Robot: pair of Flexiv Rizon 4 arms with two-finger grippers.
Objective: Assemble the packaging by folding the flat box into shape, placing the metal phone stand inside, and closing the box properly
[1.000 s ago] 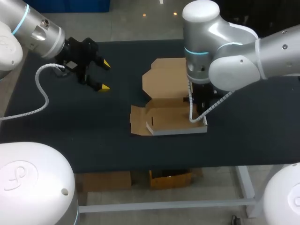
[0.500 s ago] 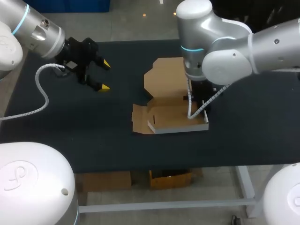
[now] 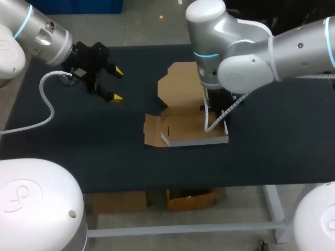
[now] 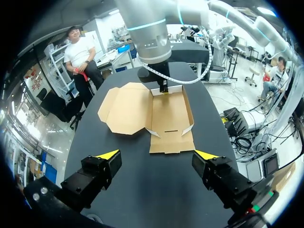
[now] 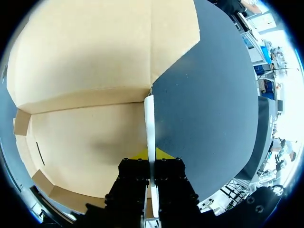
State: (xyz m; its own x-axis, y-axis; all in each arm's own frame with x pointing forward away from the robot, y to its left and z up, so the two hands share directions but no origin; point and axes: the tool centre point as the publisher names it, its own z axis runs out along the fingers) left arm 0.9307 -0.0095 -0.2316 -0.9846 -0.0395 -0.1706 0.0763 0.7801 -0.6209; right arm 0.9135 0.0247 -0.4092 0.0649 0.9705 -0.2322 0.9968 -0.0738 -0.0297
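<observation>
Two walls up: right hand [image 5: 151,154] pinches the white side wall [image 5: 149,118] of the half-folded brown cardboard box [image 3: 180,128]; left hand [image 3: 116,83] hangs open; metal phone stand unseen, lid unclosed.

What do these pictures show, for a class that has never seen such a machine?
This is a robot with two arms at a black table. The wide picture looks down from above and behind it; the two round ones come from cameras on its wrists. On the table lies a cardboard box, half folded, its lid flat open. The right gripper pinches the box's white side wall between its yellow tips. The left gripper is open, holds nothing, and is apart from the box. No phone stand shows.
</observation>
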